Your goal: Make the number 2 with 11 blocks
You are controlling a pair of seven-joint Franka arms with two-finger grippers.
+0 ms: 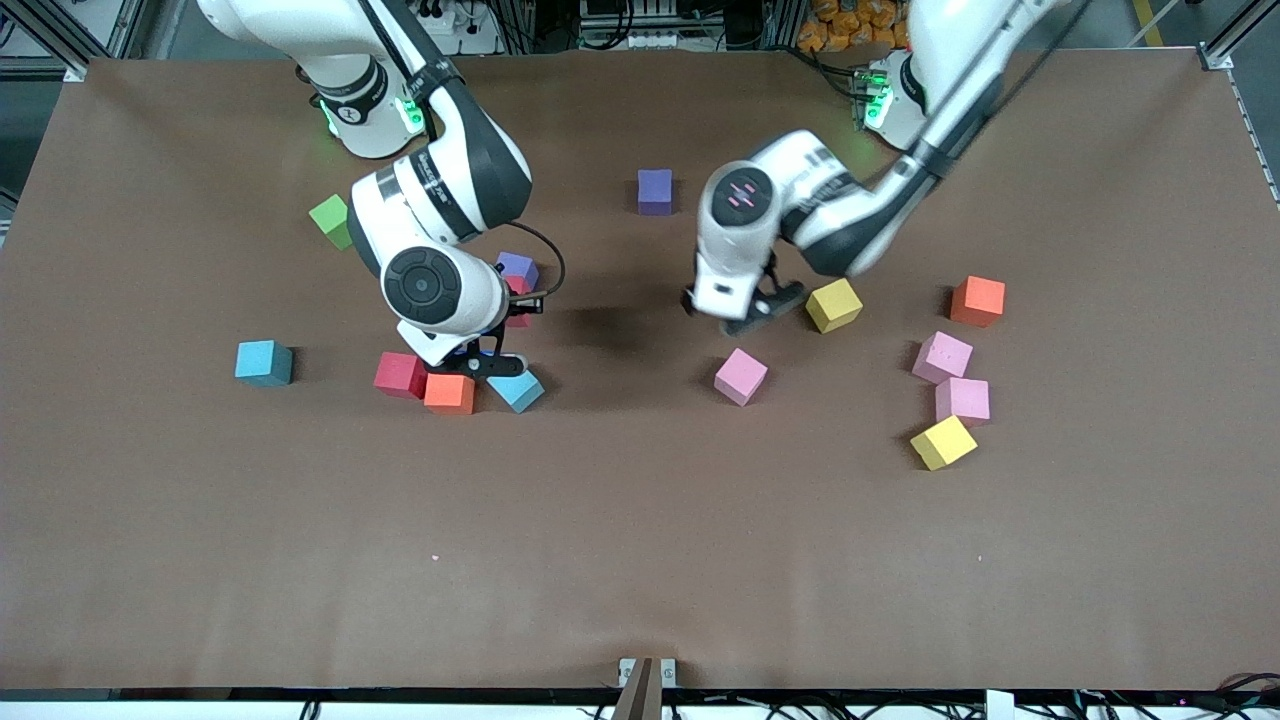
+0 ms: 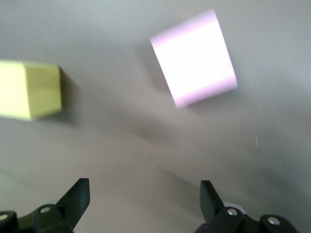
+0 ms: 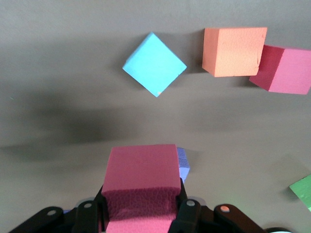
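Red foam fills the right gripper [image 3: 141, 213]: its fingers are clamped on a red block [image 3: 141, 177], lifted over the table [image 1: 640, 560] above a purple block [image 1: 519, 267]. At about six o'clock from that gripper lies a light blue block [image 1: 516, 390], with an orange block [image 1: 449, 393] and a second red block [image 1: 400, 374] touching beside it. The left gripper [image 2: 145, 199] hangs with fingers spread wide and nothing between them, over bare table; a pink block [image 1: 741, 376] sits at its six o'clock, a yellow block [image 1: 834, 305] at its three o'clock. Toward the left arm's end, two pink blocks [image 1: 962, 399] and another yellow one cluster. A lime-green cube [image 1: 331, 220] lies by the right arm.
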